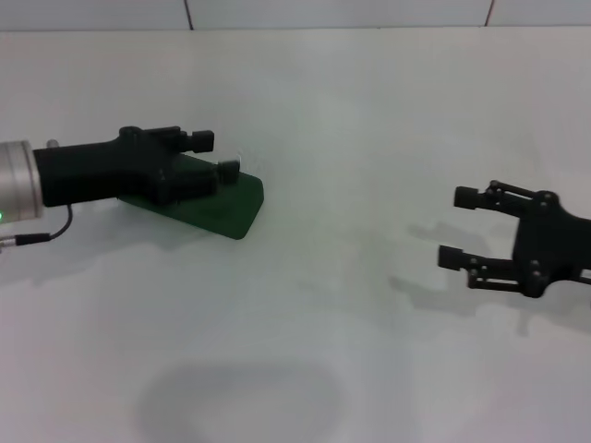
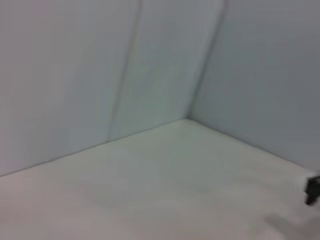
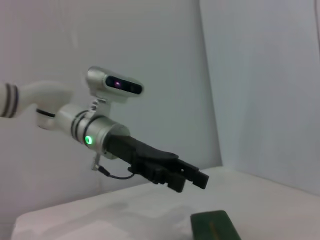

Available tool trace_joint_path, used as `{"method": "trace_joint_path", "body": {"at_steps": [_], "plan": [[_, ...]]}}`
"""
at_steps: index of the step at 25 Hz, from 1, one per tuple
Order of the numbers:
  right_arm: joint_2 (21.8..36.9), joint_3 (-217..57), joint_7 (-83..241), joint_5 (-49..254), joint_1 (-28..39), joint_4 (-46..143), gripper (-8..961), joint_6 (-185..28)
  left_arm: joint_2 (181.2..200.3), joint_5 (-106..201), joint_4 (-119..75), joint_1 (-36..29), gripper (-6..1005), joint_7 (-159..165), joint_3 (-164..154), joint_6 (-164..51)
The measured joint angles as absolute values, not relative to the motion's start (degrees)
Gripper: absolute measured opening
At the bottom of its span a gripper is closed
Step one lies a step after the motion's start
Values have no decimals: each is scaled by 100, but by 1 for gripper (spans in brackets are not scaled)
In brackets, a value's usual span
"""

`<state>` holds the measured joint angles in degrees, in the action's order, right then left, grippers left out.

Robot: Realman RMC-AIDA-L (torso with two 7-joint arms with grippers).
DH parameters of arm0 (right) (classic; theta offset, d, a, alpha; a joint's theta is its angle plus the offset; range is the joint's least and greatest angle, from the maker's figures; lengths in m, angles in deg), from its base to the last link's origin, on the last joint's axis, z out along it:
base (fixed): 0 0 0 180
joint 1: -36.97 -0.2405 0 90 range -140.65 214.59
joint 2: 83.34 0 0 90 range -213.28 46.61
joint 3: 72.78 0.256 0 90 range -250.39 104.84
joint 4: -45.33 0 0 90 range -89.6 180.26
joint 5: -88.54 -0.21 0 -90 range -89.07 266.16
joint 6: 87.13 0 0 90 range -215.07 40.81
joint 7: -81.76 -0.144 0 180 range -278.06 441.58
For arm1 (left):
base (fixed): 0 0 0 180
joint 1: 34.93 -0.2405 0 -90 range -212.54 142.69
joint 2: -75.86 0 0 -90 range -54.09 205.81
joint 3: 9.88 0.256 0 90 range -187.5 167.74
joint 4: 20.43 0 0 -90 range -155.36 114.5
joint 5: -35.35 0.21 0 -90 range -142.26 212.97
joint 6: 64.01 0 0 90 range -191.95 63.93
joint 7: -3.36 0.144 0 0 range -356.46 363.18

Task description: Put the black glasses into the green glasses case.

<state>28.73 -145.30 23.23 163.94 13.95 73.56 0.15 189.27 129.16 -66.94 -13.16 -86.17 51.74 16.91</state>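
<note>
The green glasses case (image 1: 226,208) lies on the white table at the left, partly hidden under my left gripper. My left gripper (image 1: 215,154) hovers just over the case's far edge, fingers apart with nothing seen between them. In the right wrist view the left gripper (image 3: 192,177) hangs a little above the case (image 3: 215,227). My right gripper (image 1: 457,227) is open and empty, low over the table at the right, well away from the case. The black glasses show in no view. I cannot tell whether the case's lid is open or shut.
The white table (image 1: 351,111) runs back to a pale wall. The left wrist view shows bare table (image 2: 165,185), a wall corner and a small black part (image 2: 312,190) at the picture's edge.
</note>
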Motion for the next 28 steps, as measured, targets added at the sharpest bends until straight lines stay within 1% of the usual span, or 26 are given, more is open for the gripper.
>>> {"method": "trace_joint_path", "body": {"at_steps": [4, 6, 10, 11, 12, 15, 18, 23, 28], "plan": [[2684, -14531, 2299, 16492, 1380, 7447, 810, 420, 18815, 12926, -6817, -1494, 676, -8551, 5167, 2249], [2625, -14516, 2303, 16653, 1379, 7530, 810, 578, 18794, 12929, -6855, -1607, 744, -8437, 5158, 2423], [2642, -14515, 2324, 16884, 1378, 7615, 810, 616, 18834, 12983, -6956, -1938, 881, -8211, 5069, 2520], [2739, -14513, 2336, 17088, 1377, 7651, 810, 555, 18834, 12983, -6956, -1938, 880, -8211, 5069, 2520], [2791, -14513, 2342, 17152, 1377, 7651, 810, 518, 18855, 13043, -6964, -2005, 880, -8182, 5007, 2522], [2932, -14507, 2357, 17355, 1376, 7652, 810, 383, 18907, 13219, -6945, -2233, 877, -8002, 4835, 2530], [3035, -14503, 2363, 17503, 1376, 7658, 810, 263, 18938, 13227, -6948, -2399, 875, -7918, 4795, 2570], [3117, -14502, 2376, 17525, 1377, 7662, 810, 187, 18917, 13234, -6954, -2612, 875, -7882, 4786, 2914], [3121, -14502, 2426, 17528, 1406, 7636, 810, 96, 18924, 13248, -6938, -2807, 875, -7601, 4785, 3062]]}}
